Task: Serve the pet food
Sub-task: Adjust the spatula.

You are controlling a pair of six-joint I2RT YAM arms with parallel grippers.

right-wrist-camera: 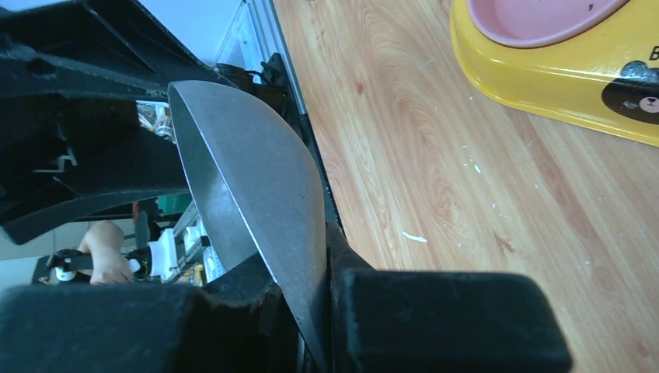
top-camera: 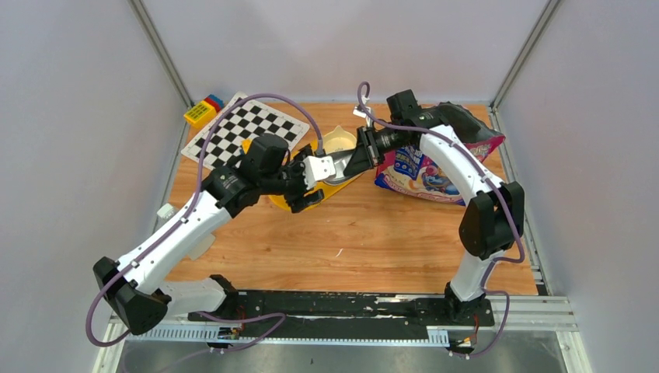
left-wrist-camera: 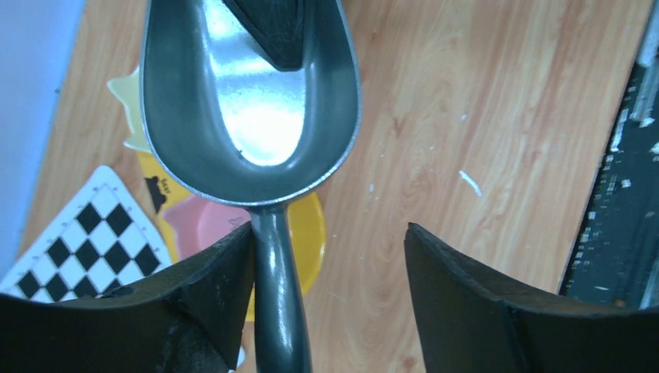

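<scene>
Right end effector [right-wrist-camera: 311, 311] clamps the scoop [left-wrist-camera: 249, 116] bowl; left end effector [left-wrist-camera: 328, 237], wide, straddles its handle; bag [top-camera: 420, 172] lies past the bowl.

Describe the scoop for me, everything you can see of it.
The scoop is grey, glossy and metal-looking, with a deep oval bowl and a slim round handle. Its bowl looks empty. The right claw pinches the bowl's wall, holding it over the yellow feeder. The left claw stands open around the handle, one finger touching it.
</scene>
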